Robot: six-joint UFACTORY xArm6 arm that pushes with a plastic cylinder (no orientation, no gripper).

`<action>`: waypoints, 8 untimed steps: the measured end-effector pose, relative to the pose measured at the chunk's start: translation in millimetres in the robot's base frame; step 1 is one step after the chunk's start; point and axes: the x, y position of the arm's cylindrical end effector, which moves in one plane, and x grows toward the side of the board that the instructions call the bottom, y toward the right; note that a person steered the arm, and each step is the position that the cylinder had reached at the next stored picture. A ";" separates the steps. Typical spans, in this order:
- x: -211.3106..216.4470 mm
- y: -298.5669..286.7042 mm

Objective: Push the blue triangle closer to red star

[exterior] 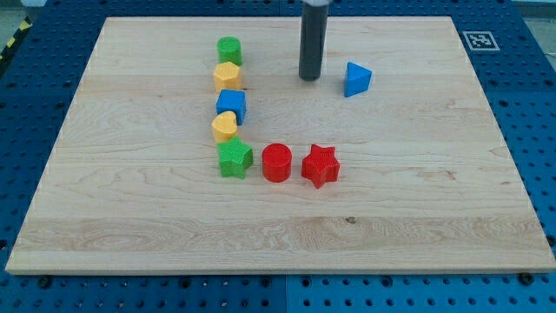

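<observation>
The blue triangle (356, 79) lies near the top of the board, right of centre. The red star (320, 165) lies below it, near the middle of the board, a good way off. My tip (310, 77) stands on the board just left of the blue triangle, with a small gap between them. It is well above the red star.
A column of blocks runs down the left of centre: a green cylinder (229, 49), a yellow hexagon (228, 76), a blue cube (232, 105), a yellow heart (224, 127) and a green star (234, 158). A red cylinder (277, 162) sits just left of the red star. The wooden board (130, 217) lies on a blue pegboard.
</observation>
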 end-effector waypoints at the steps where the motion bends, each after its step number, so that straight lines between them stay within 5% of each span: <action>1: -11.9 3.2; 8: 40.9 96.6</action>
